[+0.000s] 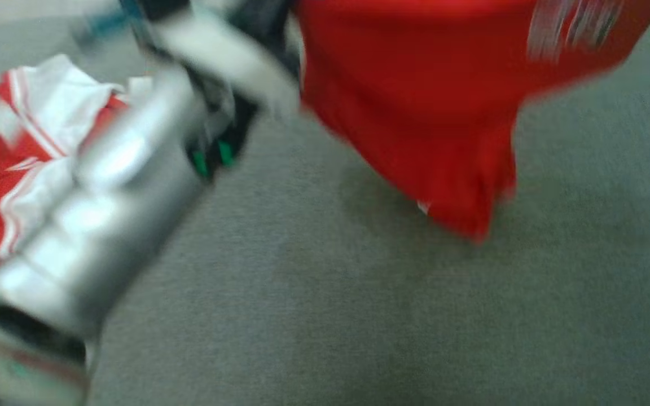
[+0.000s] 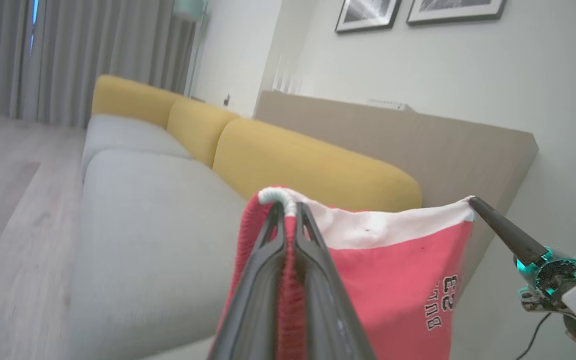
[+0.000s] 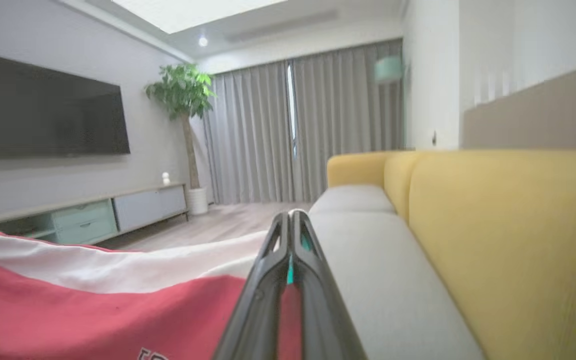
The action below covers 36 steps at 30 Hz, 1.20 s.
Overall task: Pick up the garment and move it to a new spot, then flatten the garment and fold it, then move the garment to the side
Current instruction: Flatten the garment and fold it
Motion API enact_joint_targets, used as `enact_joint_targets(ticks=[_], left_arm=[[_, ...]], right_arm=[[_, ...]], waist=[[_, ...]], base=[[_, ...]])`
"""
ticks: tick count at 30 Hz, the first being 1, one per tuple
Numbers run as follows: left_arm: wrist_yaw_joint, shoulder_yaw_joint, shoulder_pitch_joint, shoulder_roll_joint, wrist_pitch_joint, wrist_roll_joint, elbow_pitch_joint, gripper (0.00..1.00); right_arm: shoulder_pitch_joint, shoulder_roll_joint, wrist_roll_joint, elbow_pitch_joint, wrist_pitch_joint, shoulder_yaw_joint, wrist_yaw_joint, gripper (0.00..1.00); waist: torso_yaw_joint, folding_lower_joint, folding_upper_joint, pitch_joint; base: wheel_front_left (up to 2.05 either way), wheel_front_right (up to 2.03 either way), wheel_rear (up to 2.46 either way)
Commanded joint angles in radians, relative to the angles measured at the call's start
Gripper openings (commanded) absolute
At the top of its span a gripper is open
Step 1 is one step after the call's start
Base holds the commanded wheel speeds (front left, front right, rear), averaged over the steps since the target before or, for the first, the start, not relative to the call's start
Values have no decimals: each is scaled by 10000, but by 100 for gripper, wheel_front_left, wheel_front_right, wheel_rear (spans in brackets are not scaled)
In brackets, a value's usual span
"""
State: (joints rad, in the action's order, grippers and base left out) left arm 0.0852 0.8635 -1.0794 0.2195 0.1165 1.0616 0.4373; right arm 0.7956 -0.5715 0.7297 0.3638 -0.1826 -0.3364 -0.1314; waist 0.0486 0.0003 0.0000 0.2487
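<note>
Dark fingers of the left gripper (image 2: 286,206) pinch the white-trimmed edge of a red jersey (image 2: 398,280). The right gripper (image 3: 289,216), fingers pressed together, nips the far corner, and the cloth hangs stretched above a grey-and-yellow sofa (image 2: 158,210). Light and limp, it looks best gripped at corners and hems.

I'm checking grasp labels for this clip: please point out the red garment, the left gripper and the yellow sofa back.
red garment (image 2: 398,280): left wrist view, on its red body panel.
left gripper (image 2: 288,207): left wrist view, between its fingertips, at the white trim.
yellow sofa back (image 3: 498,225): right wrist view, on the nearest cushion's face.
</note>
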Motion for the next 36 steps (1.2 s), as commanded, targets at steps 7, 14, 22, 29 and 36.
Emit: enact_joint_targets(ticks=[7,14,22,29,36], left_arm=[[353,-871,-2952,-297,744,-386,923,0],[445,-813,-2255,-519,1344,-214,1551,0],[452,227,1374,-288,1443,114,1141,0],[453,-719,5288,-335,1450,-1519,207,0],[447,-1384,8732,-315,1451,-2973,-727,0]], right_arm=[[2624,-219,-897,-127,-567,722,7,0],[2536,-91,-1242,-292,-688,923,7,0],[-1167,372,-1065,-596,-655,1144,7,0],[-5352,1151,-1026,-1727,-410,2111,7,0],[-9215,1579,-1023,-4074,831,3395,7,0]], waist=[[-833,-3,0,956],[-854,-3,0,752],[-691,-3,0,341],[-600,-3,0,-429],[-591,-3,0,-1531]], base=[[0,0,0],[0,0,0],[0,0,0],[0,0,0],[0,0,0]])
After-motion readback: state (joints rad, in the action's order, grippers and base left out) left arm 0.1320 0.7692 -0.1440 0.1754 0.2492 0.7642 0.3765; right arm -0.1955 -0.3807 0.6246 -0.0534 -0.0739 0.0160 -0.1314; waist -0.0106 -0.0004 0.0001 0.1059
